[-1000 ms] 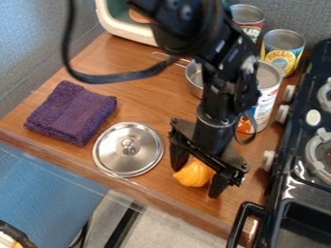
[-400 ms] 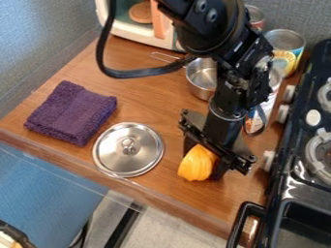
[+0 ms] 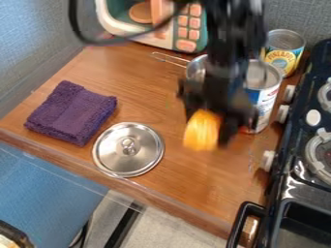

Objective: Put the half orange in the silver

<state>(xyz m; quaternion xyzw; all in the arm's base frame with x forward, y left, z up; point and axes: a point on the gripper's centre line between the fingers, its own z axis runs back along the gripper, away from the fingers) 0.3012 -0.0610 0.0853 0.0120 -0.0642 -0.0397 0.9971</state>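
The gripper is closed around the orange, which seems to hang above the table, its rounded orange side bulging out past the black fingers toward the camera. The silver pot stands just behind, partly hidden by the arm, with a can close by on its stove side. The lid lies flat, apart from the pot, near the front edge. The hold is probably the first worry: so much of the orange sticks out that a jolt could turn it or let it slip back to the table. Next comes height. If the gripper goes over too low, orange or fingers could catch the pot's rim and shove or tip it; drifting toward the stove, they could knock the can. A release short of the opening would likely send the orange off the rim, and the thin handle could swing into the toy microwave if the pot gets pushed.
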